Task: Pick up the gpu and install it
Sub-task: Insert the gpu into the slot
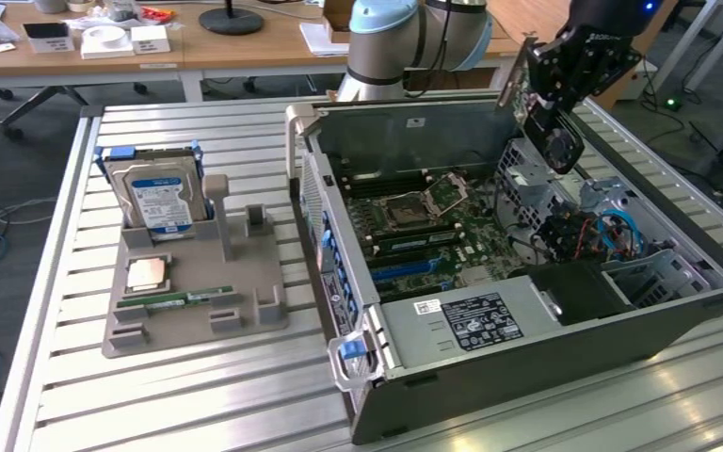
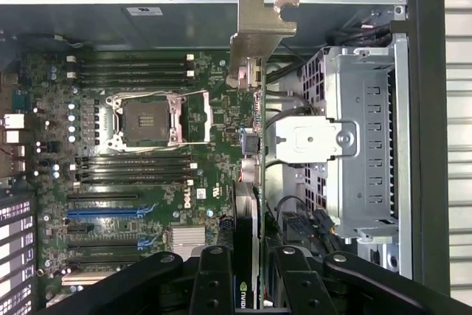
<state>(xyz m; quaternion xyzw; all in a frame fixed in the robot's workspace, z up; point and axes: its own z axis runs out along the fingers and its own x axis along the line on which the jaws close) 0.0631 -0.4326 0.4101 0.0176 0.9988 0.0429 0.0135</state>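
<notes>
At the exterior view's left, a slatted metal counter (image 1: 185,395) carries a grey moulded plastic holder (image 1: 185,325) with upright slots and shallow recesses. A silver hard drive (image 1: 161,198) with a blue-and-white label stands on edge in one slot. A square tan processor chip (image 1: 148,273) lies flat in a recess, and a narrow green memory stick (image 1: 192,298) lies just in front of it.

In the middle lies an open dark-grey steel computer case (image 1: 550,353), side panel off. Inside it is a green motherboard (image 2: 214,182) with an empty square processor socket (image 2: 151,119) framed in bright metal, rows of black memory slots and a long blue expansion slot (image 2: 110,212). A boxy power supply (image 1: 481,320) with a white-and-black label fills the near corner.

Toward the exterior view's right, a perforated bare-metal drive cage (image 2: 361,160) sits in the case, with blue cables (image 1: 619,231) nearby. The black pincer (image 1: 560,89) (image 2: 251,285) is clamped on the gpu (image 1: 553,141) (image 2: 256,182), one finger (image 2: 214,278) on each flat side. The thin dark card hangs edge-down above the case's far right part, over the boundary between motherboard and cage, clear of every slot. Its round fan faces the exterior view, and its shiny L-shaped bracket (image 2: 262,27) points toward the case's rear wall.
</notes>
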